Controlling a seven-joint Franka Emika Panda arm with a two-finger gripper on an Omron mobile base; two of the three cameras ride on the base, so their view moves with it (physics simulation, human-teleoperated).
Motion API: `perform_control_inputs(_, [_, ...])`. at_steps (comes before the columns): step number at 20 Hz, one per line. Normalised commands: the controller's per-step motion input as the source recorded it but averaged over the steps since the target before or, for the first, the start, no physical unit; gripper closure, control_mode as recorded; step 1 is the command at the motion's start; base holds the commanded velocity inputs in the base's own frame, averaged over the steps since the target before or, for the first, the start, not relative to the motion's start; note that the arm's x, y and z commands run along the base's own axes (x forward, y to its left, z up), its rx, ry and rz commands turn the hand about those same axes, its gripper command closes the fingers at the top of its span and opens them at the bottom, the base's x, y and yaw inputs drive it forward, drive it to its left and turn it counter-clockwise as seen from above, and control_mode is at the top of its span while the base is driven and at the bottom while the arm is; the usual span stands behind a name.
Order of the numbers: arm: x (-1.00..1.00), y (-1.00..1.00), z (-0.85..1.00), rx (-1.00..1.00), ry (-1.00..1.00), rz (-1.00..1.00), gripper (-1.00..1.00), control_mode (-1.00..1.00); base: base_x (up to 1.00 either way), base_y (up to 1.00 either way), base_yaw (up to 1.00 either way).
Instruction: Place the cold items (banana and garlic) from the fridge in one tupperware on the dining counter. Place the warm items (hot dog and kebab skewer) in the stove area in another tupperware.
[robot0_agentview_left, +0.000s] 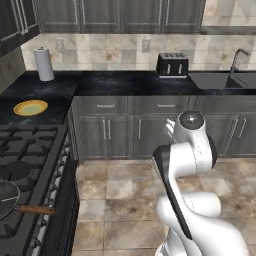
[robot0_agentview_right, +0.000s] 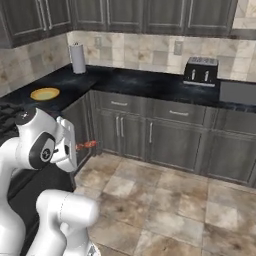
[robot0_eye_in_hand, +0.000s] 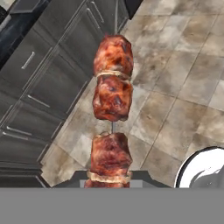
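A: Three meat chunks show on the kebab skewer (robot0_eye_in_hand: 112, 109); where is it?

B: Pinched in the gripper (robot0_eye_in_hand: 109, 177), jaws pressed onto its lower end, held in the air above the tiled floor (robot0_eye_in_hand: 175, 78) beside the stove (robot0_agentview_left: 30, 190).

A: Nearby?

B: Grey cabinets (robot0_eye_in_hand: 43, 87).

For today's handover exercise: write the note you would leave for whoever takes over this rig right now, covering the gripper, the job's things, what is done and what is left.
Gripper: shut on the kebab skewer, carried in the air above the tiled floor.
Stove area: to the arm's left, with a pan on a burner. Yellow plate on the worktop beyond it.
Done: skewer picked up.
Left: put it in a tupperware; the hot dog, banana, garlic and both tupperware cannot be checked from here.
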Motion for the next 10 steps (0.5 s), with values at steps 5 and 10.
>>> perform_control_inputs(5, [0.00,0.00,0.00,0.00,0.00,0.00,1.00,1.00,-1.00,-0.06,-0.26])
perform_control_inputs(10, [0.00,0.00,0.00,0.00,0.00,0.00,1.00,1.00,-1.00,-0.26,-0.23])
